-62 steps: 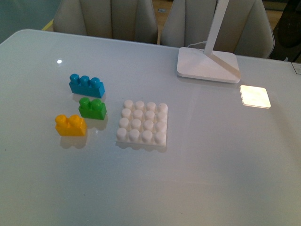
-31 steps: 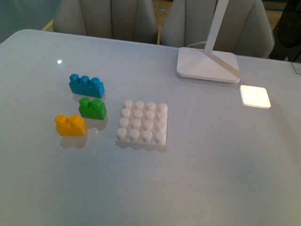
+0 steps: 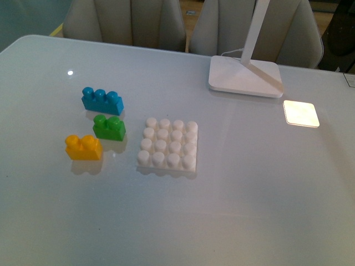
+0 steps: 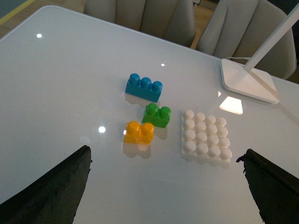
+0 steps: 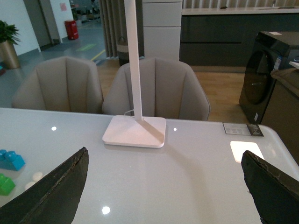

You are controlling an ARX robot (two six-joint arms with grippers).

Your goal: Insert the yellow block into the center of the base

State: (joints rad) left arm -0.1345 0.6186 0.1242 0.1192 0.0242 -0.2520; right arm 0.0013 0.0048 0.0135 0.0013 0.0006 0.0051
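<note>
Hanging above the white table (image 4: 56, 84) with the left gripper (image 4: 166, 153) spread wide, holding nothing. Facing the yellow block (image 4: 138, 132), loose on the table ahead of that gripper, nearer its left finger. Close by the green brick (image 4: 157, 115), blue brick (image 4: 144, 87) beyond, base (image 4: 205, 137) near, toward the right finger, apart from the block. Showing the right gripper (image 5: 164, 154) equally wide, empty, facing the lamp (image 5: 134, 130), well apart from the block.

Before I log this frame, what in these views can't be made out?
Lamp head: cut off by the top edge, every view.
Green brick: cut by the frame edge, right wrist view; yellow block lies outside it, base only partly in view.
Table label print: too small, right wrist view.
</note>
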